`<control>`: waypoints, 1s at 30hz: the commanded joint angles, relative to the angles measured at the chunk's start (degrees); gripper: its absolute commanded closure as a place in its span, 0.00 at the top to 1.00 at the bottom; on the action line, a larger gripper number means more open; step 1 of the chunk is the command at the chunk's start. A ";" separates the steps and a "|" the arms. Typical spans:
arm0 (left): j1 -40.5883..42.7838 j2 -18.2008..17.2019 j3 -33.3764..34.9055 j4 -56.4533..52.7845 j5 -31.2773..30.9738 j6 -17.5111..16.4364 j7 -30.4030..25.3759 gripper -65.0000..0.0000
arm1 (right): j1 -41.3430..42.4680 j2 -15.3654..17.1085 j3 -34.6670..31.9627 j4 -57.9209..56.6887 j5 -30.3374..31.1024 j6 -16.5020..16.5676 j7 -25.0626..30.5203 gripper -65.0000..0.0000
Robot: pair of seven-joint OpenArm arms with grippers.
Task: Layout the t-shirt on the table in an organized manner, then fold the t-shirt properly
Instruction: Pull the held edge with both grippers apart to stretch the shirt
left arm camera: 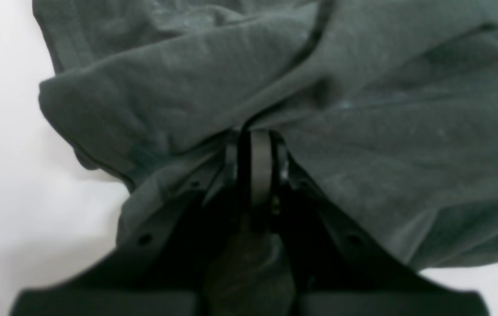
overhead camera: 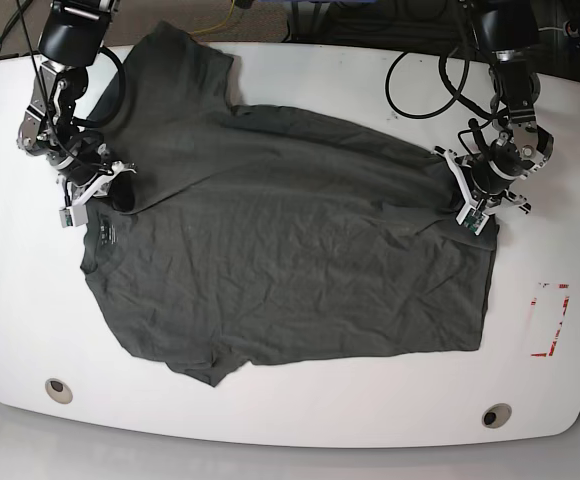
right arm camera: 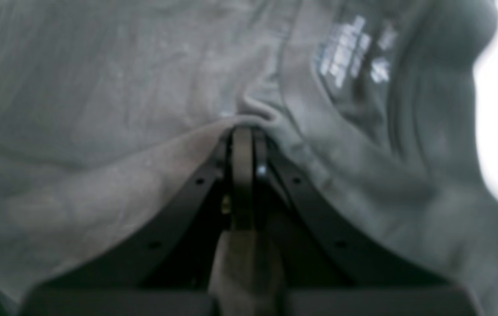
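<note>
Left wrist view shows the left tool (left arm camera: 255, 134) pressed together on a bunched fold of the t-shirt (left arm camera: 319, 109), with white counter (left arm camera: 3, 175) showing at the left. Right wrist view shows the right tool (right arm camera: 244, 131) pinching the t-shirt (right arm camera: 99, 131) at a hem just beside the neck, where a pale printed label (right arm camera: 350, 48) shows at the upper right. Base view has the t-shirt (overhead camera: 290, 250) spread wrinkled across the middle of the counter (overhead camera: 370, 410), the right tool (overhead camera: 105, 190) gripping its left edge and the left tool (overhead camera: 470, 200) its right edge, a red tape mark (overhead camera: 553, 320) well apart at the right and two grommets (overhead camera: 58, 389) near the front edge.
</note>
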 commanded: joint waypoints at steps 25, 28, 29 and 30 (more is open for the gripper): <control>5.81 -0.81 0.96 13.74 6.88 -0.49 14.76 0.44 | -6.98 -2.67 7.42 29.68 -6.13 -3.36 -19.94 0.66; 6.96 -0.81 0.96 16.82 6.88 -0.49 14.93 0.56 | -8.91 -4.95 9.79 34.26 -6.04 -3.18 -21.78 0.68; 7.22 -0.81 0.88 17.44 6.88 -0.49 14.93 0.58 | -9.61 -5.48 10.85 35.13 -6.04 -3.01 -22.13 0.68; 7.40 -0.81 0.88 18.23 6.88 -0.49 14.93 0.59 | -10.49 -6.53 12.43 36.54 -6.04 -2.92 -22.48 0.68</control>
